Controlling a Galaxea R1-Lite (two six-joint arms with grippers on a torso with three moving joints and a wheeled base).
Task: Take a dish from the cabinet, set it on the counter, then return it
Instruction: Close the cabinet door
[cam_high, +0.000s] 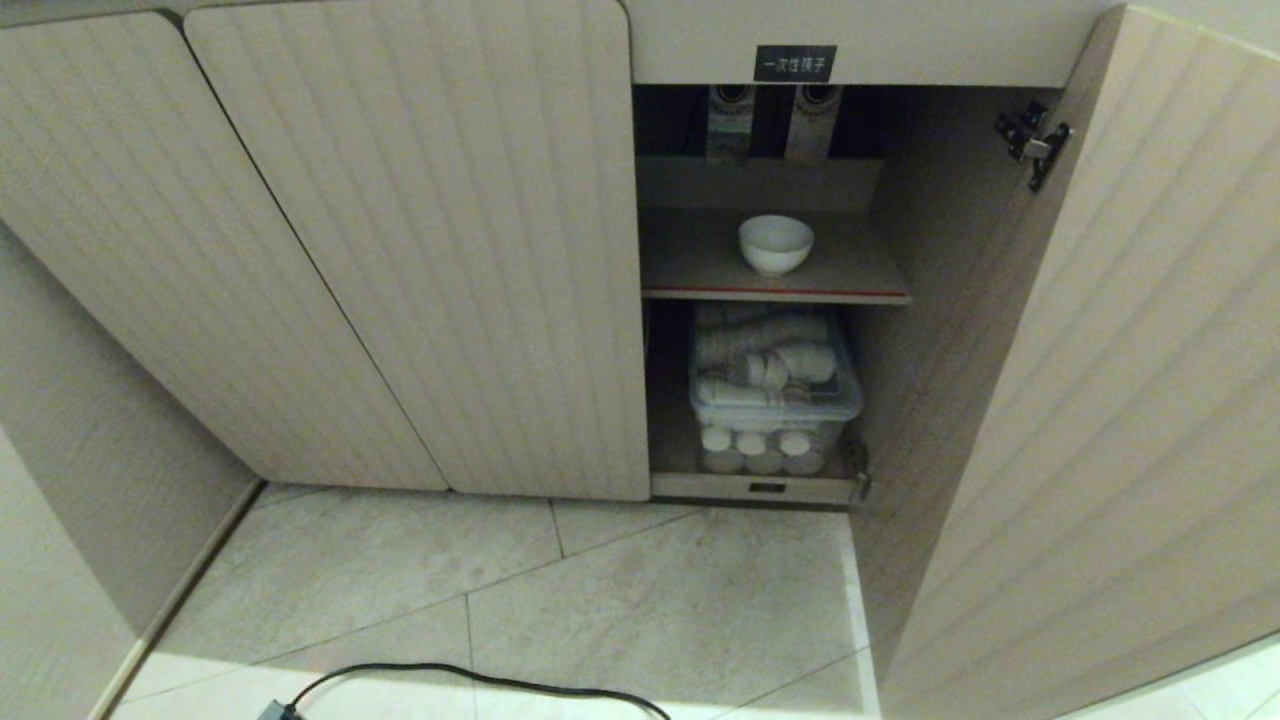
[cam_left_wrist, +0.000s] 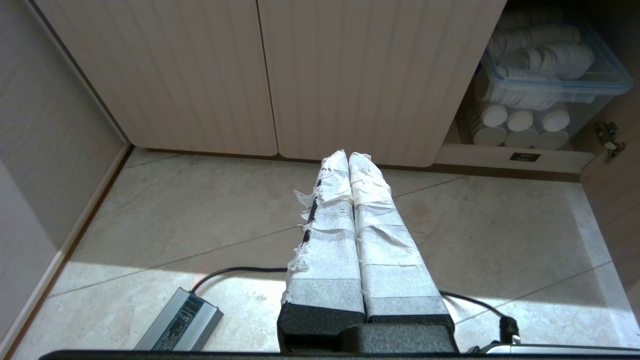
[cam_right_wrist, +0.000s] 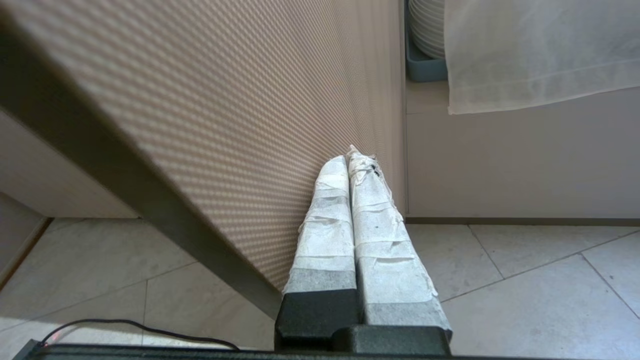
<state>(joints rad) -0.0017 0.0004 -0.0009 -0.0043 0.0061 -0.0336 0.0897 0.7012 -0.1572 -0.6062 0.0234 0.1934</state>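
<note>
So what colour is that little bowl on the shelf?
Plain white bowl; head view shows it best.

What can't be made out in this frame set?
- The counter: in no view, above the head view's top edge.
- Dish: its inside is too small to check.
- Lower black label: characters too small.
- Open door: fills much of the right wrist view, hiding the shelves.

A small black label (cam_high: 794, 64) sits on the cabinet (cam_high: 420, 250) top rail, above the open compartment, reading 一次性筷子 in white characters. Print on the grey power adapter (cam_left_wrist: 181, 320) on the floor is unreadable.
</note>
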